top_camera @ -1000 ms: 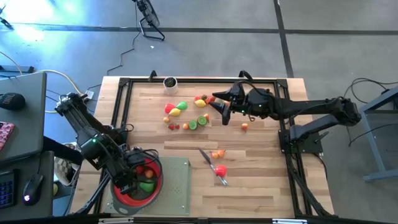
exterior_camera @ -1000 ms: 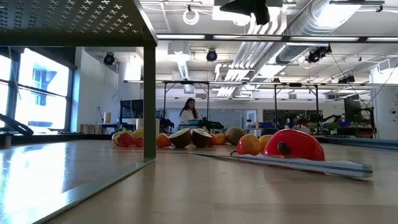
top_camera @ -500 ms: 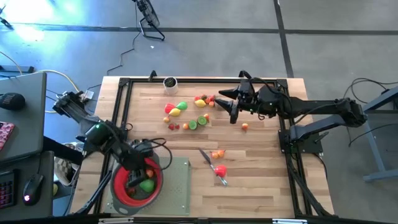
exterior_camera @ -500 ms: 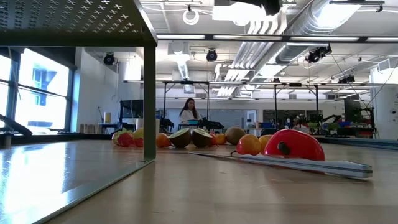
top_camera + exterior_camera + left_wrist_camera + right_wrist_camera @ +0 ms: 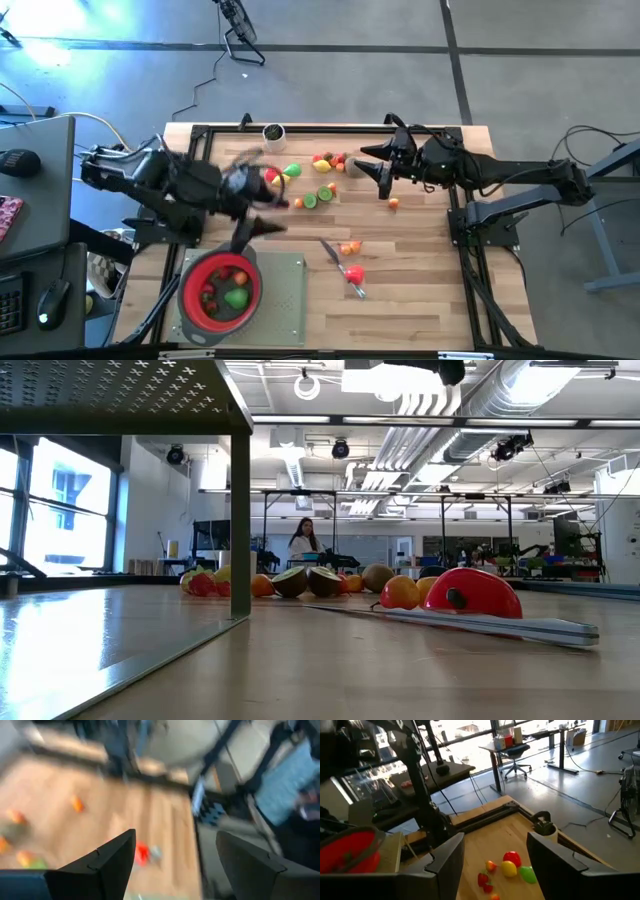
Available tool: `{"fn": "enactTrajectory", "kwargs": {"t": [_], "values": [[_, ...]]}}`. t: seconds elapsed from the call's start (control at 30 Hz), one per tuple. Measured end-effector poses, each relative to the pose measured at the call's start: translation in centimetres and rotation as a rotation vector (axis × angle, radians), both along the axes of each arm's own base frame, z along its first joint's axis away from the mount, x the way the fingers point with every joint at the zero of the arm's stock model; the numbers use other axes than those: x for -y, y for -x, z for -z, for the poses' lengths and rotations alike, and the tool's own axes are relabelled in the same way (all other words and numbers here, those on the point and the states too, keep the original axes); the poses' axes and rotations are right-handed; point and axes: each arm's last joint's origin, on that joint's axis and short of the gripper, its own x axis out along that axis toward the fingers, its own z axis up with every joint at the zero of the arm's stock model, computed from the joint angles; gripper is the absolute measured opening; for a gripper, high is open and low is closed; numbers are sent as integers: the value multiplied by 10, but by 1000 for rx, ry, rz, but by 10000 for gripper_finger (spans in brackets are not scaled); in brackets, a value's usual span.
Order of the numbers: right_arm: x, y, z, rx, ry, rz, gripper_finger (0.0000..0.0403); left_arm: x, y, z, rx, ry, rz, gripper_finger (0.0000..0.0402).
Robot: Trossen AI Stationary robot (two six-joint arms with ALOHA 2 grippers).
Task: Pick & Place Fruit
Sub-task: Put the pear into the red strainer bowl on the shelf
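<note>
High view: left gripper [image 5: 262, 200] is a motion-smeared dark shape over the wooden table [image 5: 420, 300], between the red bowl-shaped strainer with grey rim [image 5: 219, 292] and the main scatter of small toy fruits [image 5: 305, 180]; from above its fingers can't be read. Left wrist view settles it: both dark fingers [image 5: 107, 862] stand wide apart, nothing between them, blurred table with orange and red pieces beyond. Right gripper [image 5: 372, 165] sits at the far side of the table, just beside the fruit cluster on its right, with one small orange fruit [image 5: 393, 204] near it toward the front; right wrist view shows its fingers [image 5: 447, 857] spread, empty, with a red, yellow and green fruit group [image 5: 512, 865] on the wood ahead and the strainer at the picture's edge. Strainer already holds a green fruit [image 5: 236, 297] and some red ones, seen only from above. A slim grey knife [image 5: 340, 266] lies mid-table with a red fruit half [image 5: 353, 274] and small orange pieces touching or just beside it, well apart from both grippers. Low view shows neither gripper's fingers, only knife, red half and the fruit row at table level, plus a person [image 5: 303, 540] far off in the room.
</note>
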Motion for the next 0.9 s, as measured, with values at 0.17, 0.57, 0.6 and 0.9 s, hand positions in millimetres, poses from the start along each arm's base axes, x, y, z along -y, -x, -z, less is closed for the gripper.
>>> {"fn": "enactTrajectory", "kwargs": {"t": [0.17,0.57,0.6,0.9], "values": [[1,3,12,-112,-54,18,207,-20,-5,-16,129,-154,-86,271],[5,17,43,-323,-305,320,207,-46,-15,-14,115,-189,-298,271],[5,18,45,-333,-322,353,207,-46,-15,-14,116,-189,-298,271],[6,11,79,-498,-481,542,207,-46,-16,-13,107,-231,-285,271]]}}
